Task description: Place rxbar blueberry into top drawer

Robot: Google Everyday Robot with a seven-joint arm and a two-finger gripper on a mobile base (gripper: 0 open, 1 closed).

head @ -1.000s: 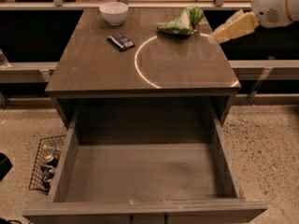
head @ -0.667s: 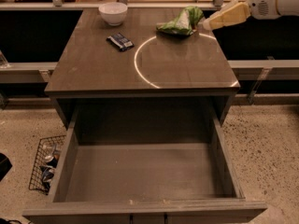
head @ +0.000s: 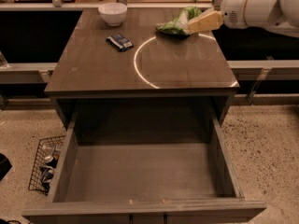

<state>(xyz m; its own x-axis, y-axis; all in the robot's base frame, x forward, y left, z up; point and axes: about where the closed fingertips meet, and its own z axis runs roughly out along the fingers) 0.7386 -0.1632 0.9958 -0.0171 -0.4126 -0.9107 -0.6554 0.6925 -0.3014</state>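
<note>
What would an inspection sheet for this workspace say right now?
Surface: table, brown top with a bright ring of light.
Job's things: rxbar blueberry lies flat on the table, back left; top drawer open, nothing in it.
Clutter: white bowl at back; green chip bag back right.
Gripper: gripper by the chip bag, above the table's back right.
Cables: nothing seen.
Surroundings: wire basket on speckled floor, left of the drawer.

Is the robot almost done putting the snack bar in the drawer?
Not nearly. Done: the top drawer is pulled open. In hand: the tool hovers over the far right of the table, beside the green chip bag, away from the bar. Left: the rxbar blueberry lies near the white bowl; it needs grabbing and dropping in.
</note>
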